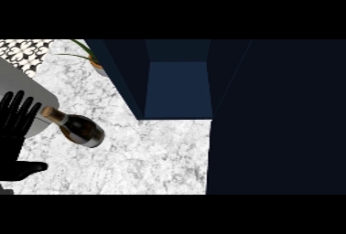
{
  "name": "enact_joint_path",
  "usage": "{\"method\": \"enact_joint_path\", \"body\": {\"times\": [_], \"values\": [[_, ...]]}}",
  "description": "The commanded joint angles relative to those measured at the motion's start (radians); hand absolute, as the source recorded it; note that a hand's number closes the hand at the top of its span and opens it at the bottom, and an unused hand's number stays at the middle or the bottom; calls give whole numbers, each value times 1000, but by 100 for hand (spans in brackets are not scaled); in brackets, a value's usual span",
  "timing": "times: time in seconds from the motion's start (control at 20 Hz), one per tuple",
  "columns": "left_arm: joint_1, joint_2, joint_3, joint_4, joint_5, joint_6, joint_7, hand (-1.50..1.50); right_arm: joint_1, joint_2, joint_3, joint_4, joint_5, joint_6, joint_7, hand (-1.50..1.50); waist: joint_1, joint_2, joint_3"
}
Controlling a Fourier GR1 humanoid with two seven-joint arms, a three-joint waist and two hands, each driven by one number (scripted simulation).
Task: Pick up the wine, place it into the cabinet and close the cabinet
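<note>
The wine bottle [79, 128] is dark with a tan top. It is on the marble counter [148, 155] at the left, with its neck pointing up-left over the edge of a grey slab. My left hand [12, 137] shows at the view's left edge, fingers straight and up, thumb out low. It is just left of the bottle and holds nothing. The dark blue cabinet [177, 87] stands open at the middle top, and its inside shows nothing. Its door [277, 119] fills the right side. My right hand is out of view.
A grey slab [20, 87] lies at the upper left, beside patterned tiles [27, 51]. A potted plant [91, 57] stands at the top, left of the cabinet's side wall. Bare marble stretches between the bottle and the cabinet's front.
</note>
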Motion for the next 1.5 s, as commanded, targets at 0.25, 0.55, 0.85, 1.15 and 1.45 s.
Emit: {"method": "enact_joint_path", "body": {"times": [0.25, 0.55, 0.85, 1.15, 1.45], "values": [[-53, 43, 22, 245, -55, -70, -141, -150, 62, 16, 1, -189, -73, -15, 94, -150, -3, 0, 0], [-45, -4, -31, 277, -126, -57, -220, -150, 55, 14, -48, -130, -125, 27, 27, -150, 1, 0, 1], [-92, 37, -13, 437, -126, -123, -313, -150, 31, 32, 21, -201, -42, -33, 109, -150, 0, 0, 0], [-116, 39, -29, 557, -186, -124, -418, -150, 32, 55, 63, -191, -3, -42, 104, -150, 1, 0, 0], [-181, 31, -52, 733, -261, -111, -555, -150, 45, -7, -75, -174, -148, 34, 66, -150, -12, 2, 0]]}}
